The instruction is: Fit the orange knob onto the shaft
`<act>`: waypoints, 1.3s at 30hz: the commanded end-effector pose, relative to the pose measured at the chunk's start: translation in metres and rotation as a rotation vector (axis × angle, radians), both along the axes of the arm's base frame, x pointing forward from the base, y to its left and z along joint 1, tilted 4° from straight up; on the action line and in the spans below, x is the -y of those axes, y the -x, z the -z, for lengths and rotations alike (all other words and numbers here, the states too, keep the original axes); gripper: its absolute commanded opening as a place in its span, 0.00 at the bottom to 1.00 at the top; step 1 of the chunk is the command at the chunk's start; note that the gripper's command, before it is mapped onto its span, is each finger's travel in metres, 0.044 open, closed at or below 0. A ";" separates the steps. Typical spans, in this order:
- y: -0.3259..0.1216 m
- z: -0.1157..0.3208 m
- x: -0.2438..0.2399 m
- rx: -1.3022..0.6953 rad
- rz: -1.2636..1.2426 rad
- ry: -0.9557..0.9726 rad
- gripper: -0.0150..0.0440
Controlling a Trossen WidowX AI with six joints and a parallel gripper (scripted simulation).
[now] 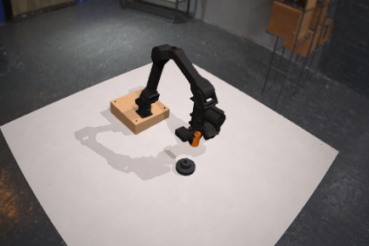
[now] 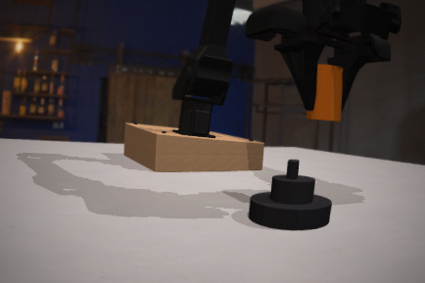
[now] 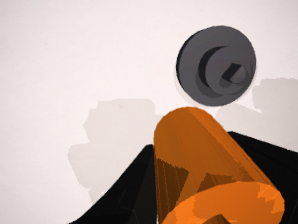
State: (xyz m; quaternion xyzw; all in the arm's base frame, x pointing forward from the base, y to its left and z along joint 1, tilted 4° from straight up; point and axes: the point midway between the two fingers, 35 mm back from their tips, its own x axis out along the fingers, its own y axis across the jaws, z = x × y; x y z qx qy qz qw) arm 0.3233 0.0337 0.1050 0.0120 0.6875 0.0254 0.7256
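Observation:
The orange knob (image 1: 195,139) (image 2: 327,93) (image 3: 200,145) is a tall, upright cylinder. My gripper (image 1: 193,140) (image 2: 325,103) is shut on it and holds it above the table. The knob hangs higher than the shaft and to one side of it, not over it. The dark round pedestal (image 1: 185,171) (image 2: 290,215) (image 3: 192,77) stands on the table with a smaller step on top. The thin shaft (image 2: 293,169) (image 3: 238,75) rises upright from its middle. In the wrist view the pedestal is beyond the knob, up and to the right, and the two do not touch.
The arm's base stands on a wooden block (image 1: 137,124) (image 2: 209,155) behind the pedestal, on the pale table top (image 1: 238,207) (image 2: 122,253). Shadows of the arm lie across the table. Shelves and a rack stand in the background.

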 end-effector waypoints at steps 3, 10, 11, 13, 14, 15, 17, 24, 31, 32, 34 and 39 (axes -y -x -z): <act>-0.011 0.003 0.015 0.012 -0.002 -0.003 0.25; -0.019 0.010 0.035 0.012 -0.002 -0.001 0.25; -0.020 0.011 0.038 0.012 -0.002 -0.001 0.25; -0.022 0.014 0.044 0.012 -0.002 0.000 0.25; -0.023 0.015 0.047 0.012 -0.002 0.000 0.25; -0.024 0.016 0.050 0.012 -0.002 0.000 0.25; -0.026 0.017 0.053 0.012 -0.002 0.000 0.25; -0.027 0.028 0.053 0.012 -0.002 0.000 0.25; -0.027 0.044 0.053 0.012 -0.002 0.000 0.25; -0.027 0.042 0.053 0.012 0.000 0.000 0.25; -0.028 0.040 0.053 0.012 0.001 0.000 0.25; -0.029 0.039 0.052 0.012 0.001 0.000 0.25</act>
